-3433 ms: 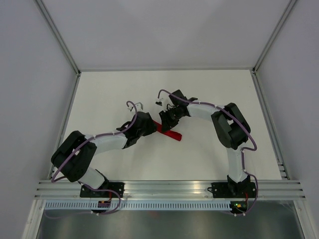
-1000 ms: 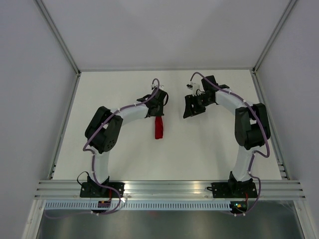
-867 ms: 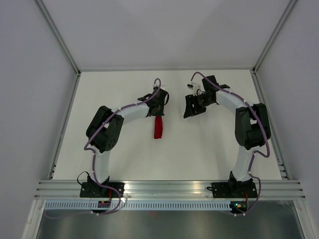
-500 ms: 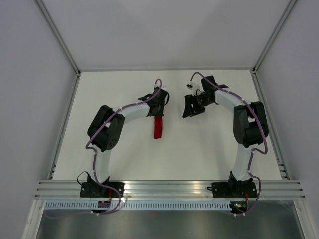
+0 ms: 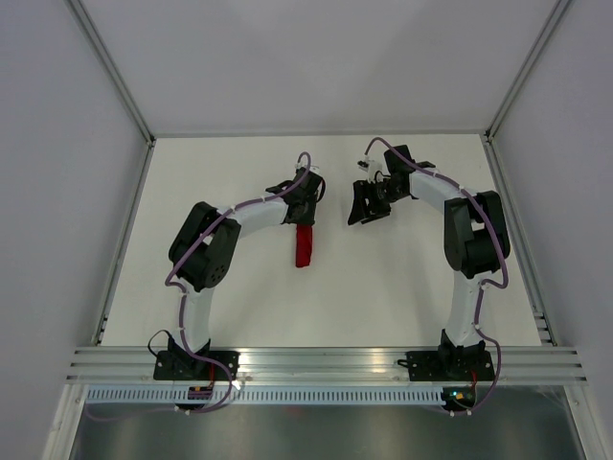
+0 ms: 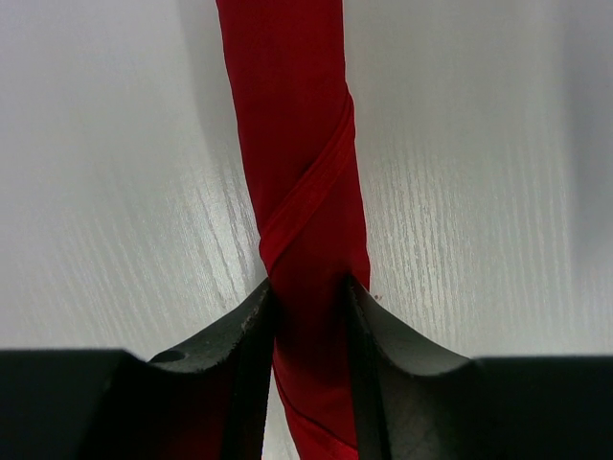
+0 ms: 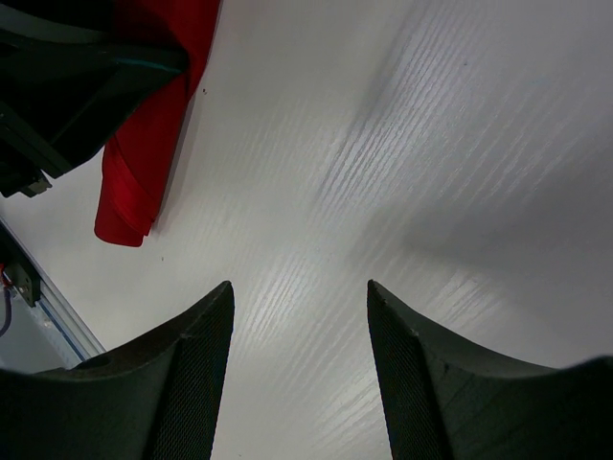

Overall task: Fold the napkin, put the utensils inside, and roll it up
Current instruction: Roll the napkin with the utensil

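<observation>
Left gripper (image 6: 308, 287) clasping the rolled deep-red fabric napkin (image 6: 297, 144)
Its jaws, part-way apart, press both sides of the roll, which lies 12-to-6 o'clock on the white wood-grain table (image 5: 239, 287). At its 2 o'clock the right gripper (image 7: 300, 287) hangs wide open, empty. A lifting finger snagging cloth could loosen the spiral wrap.

Both napkin (image 6: 297, 144) ends off-frame, left wrist.
</observation>
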`<state>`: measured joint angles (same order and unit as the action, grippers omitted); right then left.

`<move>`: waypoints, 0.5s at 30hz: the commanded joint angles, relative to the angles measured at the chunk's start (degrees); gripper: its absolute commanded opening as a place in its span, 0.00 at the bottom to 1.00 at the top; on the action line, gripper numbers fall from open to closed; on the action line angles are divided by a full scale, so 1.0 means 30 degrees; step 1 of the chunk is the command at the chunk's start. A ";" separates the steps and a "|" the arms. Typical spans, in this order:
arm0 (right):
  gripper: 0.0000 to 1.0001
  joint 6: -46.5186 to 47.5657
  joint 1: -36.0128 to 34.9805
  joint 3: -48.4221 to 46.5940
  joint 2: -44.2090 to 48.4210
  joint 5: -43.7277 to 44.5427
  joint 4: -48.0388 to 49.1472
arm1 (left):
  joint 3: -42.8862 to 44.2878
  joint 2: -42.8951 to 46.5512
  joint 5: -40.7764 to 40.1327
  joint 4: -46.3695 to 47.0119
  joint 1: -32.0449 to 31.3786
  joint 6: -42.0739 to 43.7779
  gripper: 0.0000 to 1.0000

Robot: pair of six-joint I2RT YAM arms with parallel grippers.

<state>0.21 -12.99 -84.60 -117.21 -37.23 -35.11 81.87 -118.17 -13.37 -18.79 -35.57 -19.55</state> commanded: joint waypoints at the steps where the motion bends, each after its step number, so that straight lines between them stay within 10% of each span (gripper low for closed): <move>1: 0.63 -0.0626 0.0054 -0.0688 -0.0100 -0.0303 0.0015 | 0.0631 0.0131 0.0295 -0.1062 0.0109 0.0336 0.40; 15: 0.63 -0.0538 0.0054 -0.0717 -0.0189 -0.0479 -0.0131 | 0.1012 0.0776 0.0969 -0.0974 0.0461 0.0042 0.41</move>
<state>0.16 -12.99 -84.60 -117.23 -37.71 -35.14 82.87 -118.15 -11.75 -20.82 -34.54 -19.57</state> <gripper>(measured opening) 0.630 0.412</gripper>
